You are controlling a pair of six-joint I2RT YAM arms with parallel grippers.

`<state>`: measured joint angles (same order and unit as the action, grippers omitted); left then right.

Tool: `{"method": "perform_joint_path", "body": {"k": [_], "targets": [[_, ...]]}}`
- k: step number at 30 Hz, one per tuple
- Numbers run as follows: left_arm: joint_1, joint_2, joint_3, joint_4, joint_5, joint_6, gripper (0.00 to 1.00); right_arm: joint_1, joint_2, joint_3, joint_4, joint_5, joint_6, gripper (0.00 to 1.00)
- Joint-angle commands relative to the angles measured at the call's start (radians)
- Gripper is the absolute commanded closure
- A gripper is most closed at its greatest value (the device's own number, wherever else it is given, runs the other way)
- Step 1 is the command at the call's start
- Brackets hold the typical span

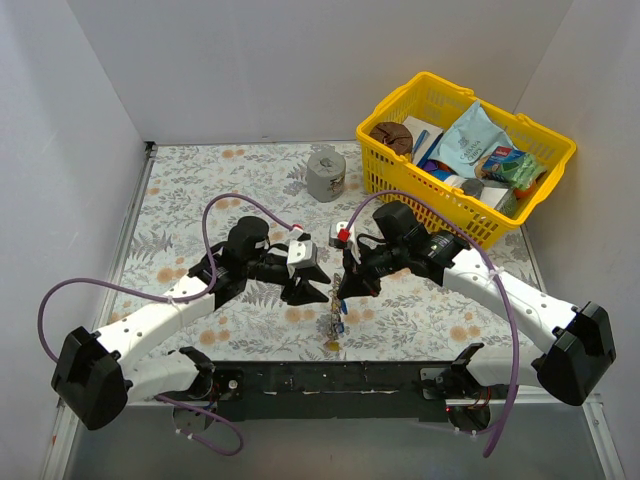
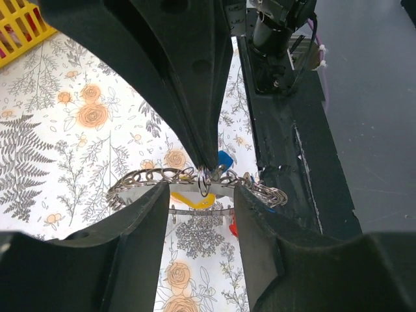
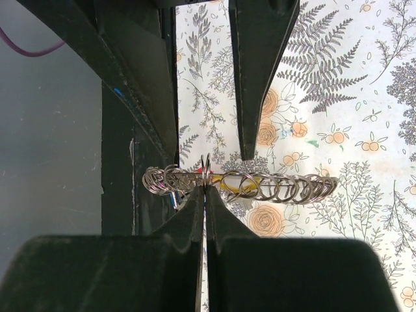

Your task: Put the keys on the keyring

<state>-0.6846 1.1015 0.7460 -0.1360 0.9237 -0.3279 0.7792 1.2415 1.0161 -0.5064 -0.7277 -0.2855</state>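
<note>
1. Pinching one loop of the keyring (image 3: 286,186), the right gripper (image 3: 205,190) has its fingertips pressed tight together on the wire. The keyring shows as a row of linked silver wire loops stretched sideways over the floral table cover (image 1: 200,180), near the middle of its near edge.
2. Keys sit close against that row: a blue head (image 2: 224,159) beside the right gripper's tip, a yellow head (image 2: 192,201) just beneath the loops, and a red head (image 2: 233,227) lower still. No writing on them can be read.
3. The left gripper (image 2: 201,195) has its fingers spread apart, one on each side of the pinched loop, straddling the row. Whether they touch the wire cannot be told.
4. From above, the left gripper stands at about 10 o'clock of the key bundle (image 1: 335,322) and the right gripper at about 1 o'clock, tips nearly meeting.
5. A grey can (image 1: 326,175) stands at 12 o'clock, well apart; its markings are too small to read.
6. A yellow basket (image 1: 432,78) sits at about 2 o'clock, holding a teal bag (image 1: 468,140) and other packets whose print is too small to read.
7. A black base rail (image 1: 330,378) lies at 6 o'clock.
</note>
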Motion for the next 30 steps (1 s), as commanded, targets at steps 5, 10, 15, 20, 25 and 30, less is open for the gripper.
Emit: {"method": "perform_joint_path", "body": {"k": [5,10,15,20,25,30], "targets": [[-0.004,0.012,0.019,0.118,0.079,-0.072,0.64,0.000,-0.016,0.045,0.019,-0.019,-0.014,0.99],[-0.004,0.026,0.019,0.122,0.089,-0.076,0.69,0.000,-0.022,0.033,0.034,-0.019,-0.011,0.99],[-0.004,0.035,0.009,0.131,0.093,-0.086,0.69,0.000,-0.034,0.026,0.051,-0.019,0.000,0.99],[-0.004,0.046,0.000,0.165,0.099,-0.089,0.74,0.002,-0.042,0.016,0.060,-0.016,0.006,0.99],[-0.006,0.055,-0.008,0.180,0.104,-0.095,0.76,0.002,-0.051,0.010,0.066,-0.010,0.009,0.99],[-0.004,0.058,-0.016,0.180,0.099,-0.091,0.75,0.002,-0.057,0.007,0.069,-0.010,0.011,0.99]]}}
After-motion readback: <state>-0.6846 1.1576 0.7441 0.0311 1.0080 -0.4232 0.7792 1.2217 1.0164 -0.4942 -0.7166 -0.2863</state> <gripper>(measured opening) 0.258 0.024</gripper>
